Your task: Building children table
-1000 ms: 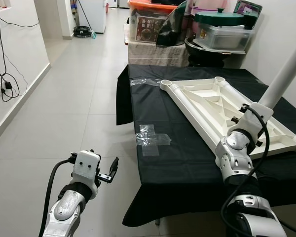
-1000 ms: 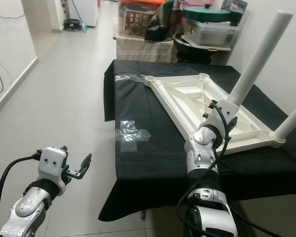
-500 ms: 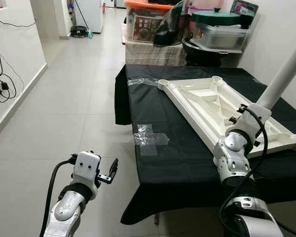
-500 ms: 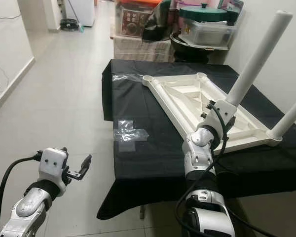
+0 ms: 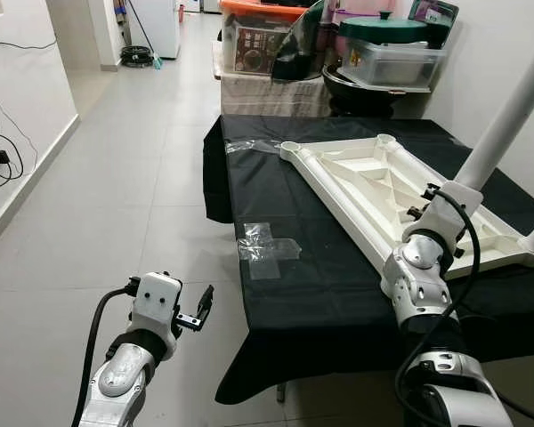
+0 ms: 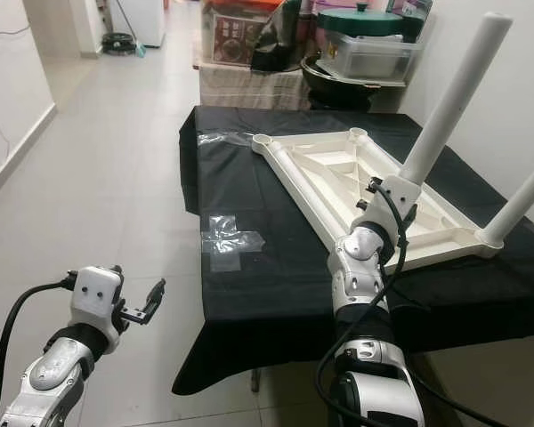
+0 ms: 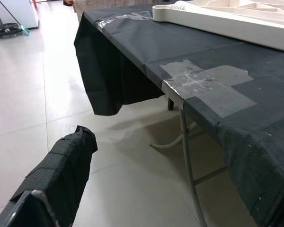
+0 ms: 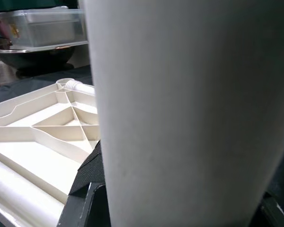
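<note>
I stood at the near edge of the bench [image 5: 338, 294], which was covered with a black cloth [image 6: 276, 276] hanging down over its left and near sides. The white children table top [image 5: 374, 191] lay upside down on the cloth, so that its ribbed underside faced up, and it stretched from the far left toward the near right of the bench. My right pincer [image 8: 180, 208] was at the near right part of this top and it was closed around a white table leg [image 6: 449, 93]; in my right wrist view the leg stood between my two black fingers [image 8: 87, 189] and touched them. This leg rose upright, a little tilted to the right, from the place where my right wrist met the top. A second white leg [image 6: 521, 200] stood in the corner socket at the near right end of the top. At the far left corner of the top an empty round socket [image 5: 289, 147] was open. Some clear tape [image 5: 265, 251] was stuck on the cloth near the left edge of the bench. My left pincer [image 5: 198, 311] hung low over the tiled floor [image 5: 116, 205], to the left of the bench and apart from it, with its fingers wide apart and holding nothing. Behind the bench, on the far side, stood plastic storage boxes [image 5: 387, 62].
</note>
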Tool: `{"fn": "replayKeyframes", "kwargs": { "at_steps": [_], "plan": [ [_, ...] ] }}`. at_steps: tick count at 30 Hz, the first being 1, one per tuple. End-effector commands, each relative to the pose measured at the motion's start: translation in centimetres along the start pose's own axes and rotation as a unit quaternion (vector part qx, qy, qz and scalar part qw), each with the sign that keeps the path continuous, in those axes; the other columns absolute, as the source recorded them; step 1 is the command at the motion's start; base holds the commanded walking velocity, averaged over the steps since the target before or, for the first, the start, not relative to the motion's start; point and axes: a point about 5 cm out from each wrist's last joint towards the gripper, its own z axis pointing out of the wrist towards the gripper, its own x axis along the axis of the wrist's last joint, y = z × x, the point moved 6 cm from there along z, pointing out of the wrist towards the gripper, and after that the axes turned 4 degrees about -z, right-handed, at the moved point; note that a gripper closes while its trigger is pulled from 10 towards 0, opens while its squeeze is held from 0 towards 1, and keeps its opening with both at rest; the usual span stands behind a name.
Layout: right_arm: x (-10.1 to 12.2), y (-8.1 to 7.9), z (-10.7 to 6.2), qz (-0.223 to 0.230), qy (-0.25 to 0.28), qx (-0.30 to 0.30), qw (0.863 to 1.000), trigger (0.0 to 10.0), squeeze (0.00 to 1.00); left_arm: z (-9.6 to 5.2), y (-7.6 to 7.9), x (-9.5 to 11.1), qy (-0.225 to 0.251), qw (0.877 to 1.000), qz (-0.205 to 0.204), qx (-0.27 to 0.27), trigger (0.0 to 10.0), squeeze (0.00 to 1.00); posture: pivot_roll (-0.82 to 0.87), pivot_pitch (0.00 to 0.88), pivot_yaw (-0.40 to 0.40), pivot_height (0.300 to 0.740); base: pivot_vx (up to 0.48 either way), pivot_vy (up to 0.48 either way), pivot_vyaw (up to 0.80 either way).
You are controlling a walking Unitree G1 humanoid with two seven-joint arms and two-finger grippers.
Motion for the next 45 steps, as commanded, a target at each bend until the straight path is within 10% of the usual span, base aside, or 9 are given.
{"fn": "replayKeyframes", "kwargs": {
  "at_steps": [1, 45],
  "plan": [
    [-5.1, 0.9, -0.6, -0.036, -0.086, -0.005, 0.996, 10.0, 0.00, 0.1, 0.2, 0.0, 0.002, 1.000, 0.004, -0.005, 10.0, 0.00, 0.10, 0.000, -0.075, 0.740, 0.000, 0.000, 0.00],
    [-3.0, 0.5, -0.9, -0.008, -0.072, 0.007, 0.997, 10.0, 0.00, 0.2, 0.4, -0.2, 0.000, 1.000, 0.002, -0.009, 10.0, 0.00, 0.09, 0.000, -0.072, 0.740, 0.000, 0.000, 0.00]
  ]
}}
